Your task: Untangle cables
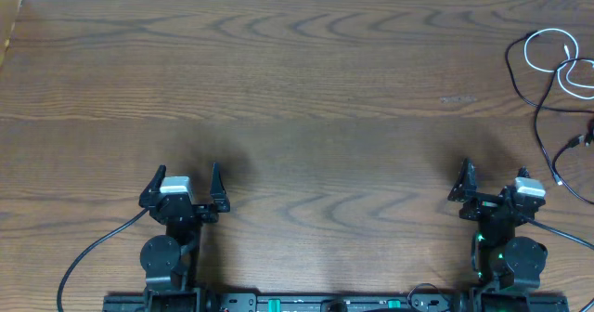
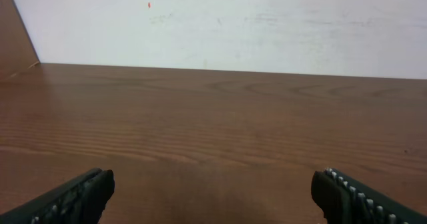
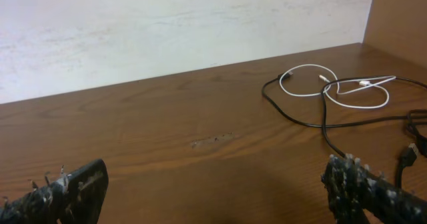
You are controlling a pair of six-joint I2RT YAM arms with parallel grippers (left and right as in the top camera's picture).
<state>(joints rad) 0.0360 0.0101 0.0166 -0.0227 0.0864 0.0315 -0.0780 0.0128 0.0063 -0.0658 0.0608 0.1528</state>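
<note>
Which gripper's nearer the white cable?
Right. The right gripper sits just short of the white cable, on the same side; the left gripper is far off at the opposite side.

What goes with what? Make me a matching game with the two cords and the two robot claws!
Things:
1. white cable
2. black cable
3. left gripper
4. right gripper

Descriptions:
a. open, close to 1 and 2
b. bright loops at the far right
c. open, far from 1 and 2
d. dark, trails toward the near edge

Pairs: 1-b, 2-d, 3-c, 4-a

Black cable [image 1: 538,126] partly beyond right edge
</note>
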